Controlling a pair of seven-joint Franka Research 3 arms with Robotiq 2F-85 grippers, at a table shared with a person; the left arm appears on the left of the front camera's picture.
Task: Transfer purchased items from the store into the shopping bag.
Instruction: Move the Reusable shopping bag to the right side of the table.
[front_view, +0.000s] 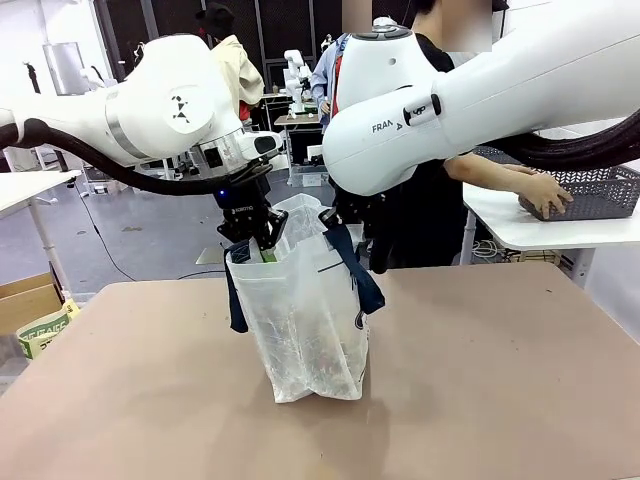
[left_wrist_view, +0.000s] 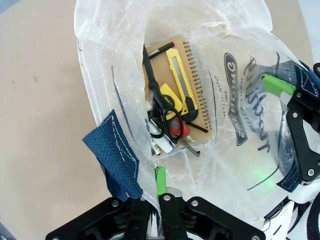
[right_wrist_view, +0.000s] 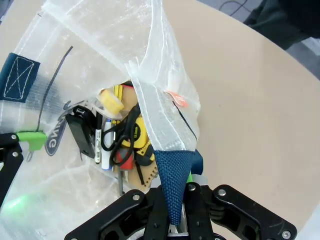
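front: shopping bag (front_view: 305, 320) upright on counter (front_view: 500, 380), mouth stretched between left jaws and right jaws; store (front_view: 590, 192) well apart beyond right jaws, under person's hand (front_view: 545, 193) | left wrist: left jaws pinch bag rim beside navy strap (left_wrist_view: 116, 160); notebook (left_wrist_view: 192, 85) deep ahead | right wrist: right jaws pinch opposite rim at the other strap (right_wrist_view: 175, 180); contents straight ahead

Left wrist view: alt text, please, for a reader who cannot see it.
Looking down into the open shopping bag, whose near rim the left claw pinches beside a navy strap, while the right claw grips the opposite side. At the bottom lie a spiral notebook, a yellow utility knife and scissors.
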